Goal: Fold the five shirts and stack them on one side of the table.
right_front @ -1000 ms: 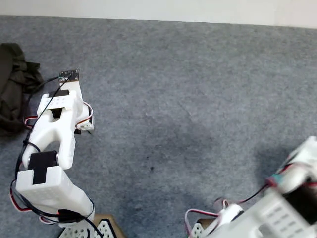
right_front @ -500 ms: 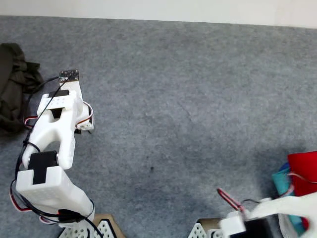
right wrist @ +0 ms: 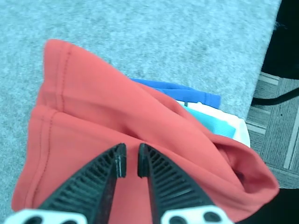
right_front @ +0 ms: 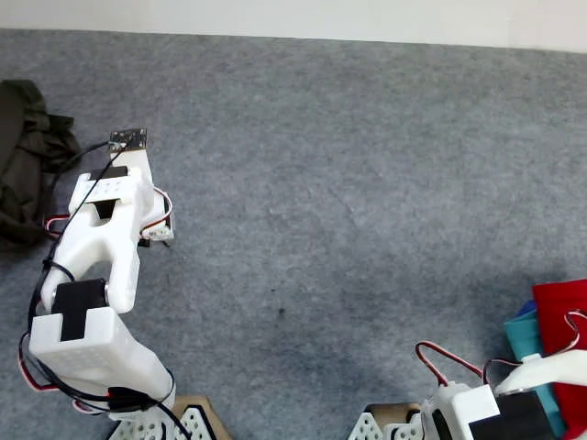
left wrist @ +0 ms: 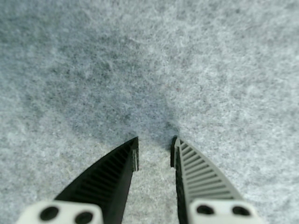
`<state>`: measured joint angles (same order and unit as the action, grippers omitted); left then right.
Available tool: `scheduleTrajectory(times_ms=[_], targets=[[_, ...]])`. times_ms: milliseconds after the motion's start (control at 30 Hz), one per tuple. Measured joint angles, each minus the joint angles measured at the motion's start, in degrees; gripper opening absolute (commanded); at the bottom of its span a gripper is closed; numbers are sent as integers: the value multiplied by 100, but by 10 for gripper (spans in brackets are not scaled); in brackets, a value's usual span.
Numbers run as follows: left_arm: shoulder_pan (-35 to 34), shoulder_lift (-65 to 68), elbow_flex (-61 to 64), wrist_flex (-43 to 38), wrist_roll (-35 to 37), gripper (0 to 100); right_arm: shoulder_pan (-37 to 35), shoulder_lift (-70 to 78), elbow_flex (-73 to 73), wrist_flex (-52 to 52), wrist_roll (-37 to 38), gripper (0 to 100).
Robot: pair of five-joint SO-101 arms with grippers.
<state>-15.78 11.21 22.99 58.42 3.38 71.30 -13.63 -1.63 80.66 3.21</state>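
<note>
Grey table (right_front: pixel 348 183); right fingers (right wrist: pixel 103 182) ajar over shirt (right wrist: pixel 74 121)

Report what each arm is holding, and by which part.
Nothing is held. The left arm's jaws stand apart over the grey table; the right arm's jaws stand slightly apart above the red shirt, no fabric between them.

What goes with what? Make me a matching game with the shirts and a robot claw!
Things:
1. red shirt
2. blue shirt
3. dark green cloth
4. left gripper

Places:
A. over bare grey table
B. bunched at the table's left edge
C. directly under the right gripper
D. peeking out from beneath another shirt

Pairs: 1-C, 2-D, 3-B, 4-A
</note>
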Motion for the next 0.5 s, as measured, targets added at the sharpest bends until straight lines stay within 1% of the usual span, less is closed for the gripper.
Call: scheduleTrajectory(times_ms=[167, 267, 333, 400, 500], targets=[[0, 0, 0, 0, 0, 150, -9, 0, 0, 0, -9, 61], [0, 0, 0, 0, 0, 150, -202, 0, 0, 62, -18, 61], [0, -35, 0, 0, 0, 150, -519, 0, 0, 316, -18, 61], [0, -44, -18, 0, 0, 150, -993, 18, 0, 651, -18, 61], [-308, -44, -457, 290, 79, 151, -1793, 26, 0, 1073, -176, 61]])
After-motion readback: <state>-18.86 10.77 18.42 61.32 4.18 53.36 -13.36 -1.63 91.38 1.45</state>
